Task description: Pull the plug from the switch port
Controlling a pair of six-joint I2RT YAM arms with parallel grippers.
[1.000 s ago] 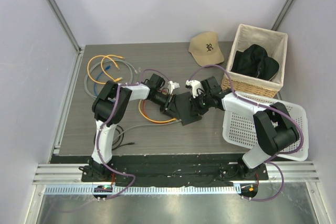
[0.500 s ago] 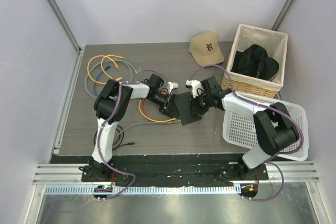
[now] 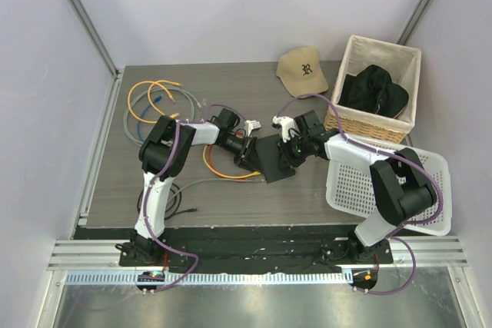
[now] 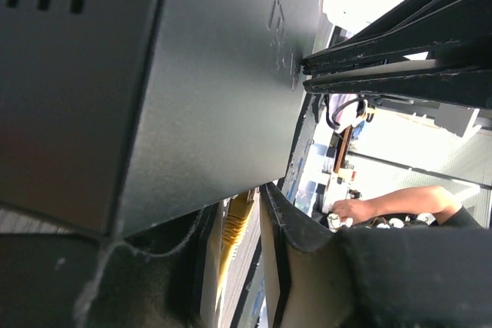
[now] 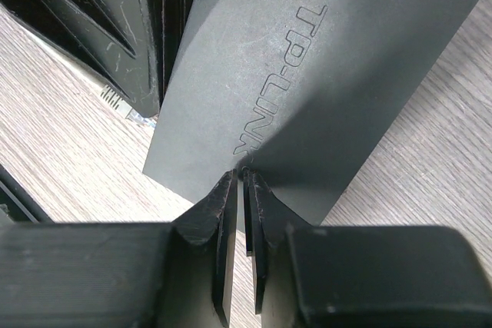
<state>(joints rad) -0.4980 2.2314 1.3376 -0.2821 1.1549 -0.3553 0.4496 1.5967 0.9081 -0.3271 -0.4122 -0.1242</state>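
The switch (image 3: 269, 160) is a flat black box lying mid-table; it also fills the left wrist view (image 4: 192, 74) and the right wrist view (image 5: 307, 59), where TP-LINK is embossed on it. A yellow plug (image 4: 237, 220) sits in a port on its edge, and its orange cable (image 3: 223, 177) loops off to the left. My left gripper (image 3: 247, 153) is at the switch's left edge, and in the left wrist view (image 4: 246, 197) its jaws stand close on either side of the plug. My right gripper (image 3: 286, 151) is shut, and its tips (image 5: 244, 174) rest on the switch's top.
A tan cap (image 3: 302, 69) lies at the back. A wicker basket (image 3: 350, 124) holding a black garment stands back right. A white plastic basket (image 3: 400, 190) lies at the right. Coiled cables (image 3: 154, 101) lie back left, and a grey cable (image 3: 184, 190) runs near the front.
The switch has stayed in place with both grippers on it. The left arm's elbow has moved a little to the right.
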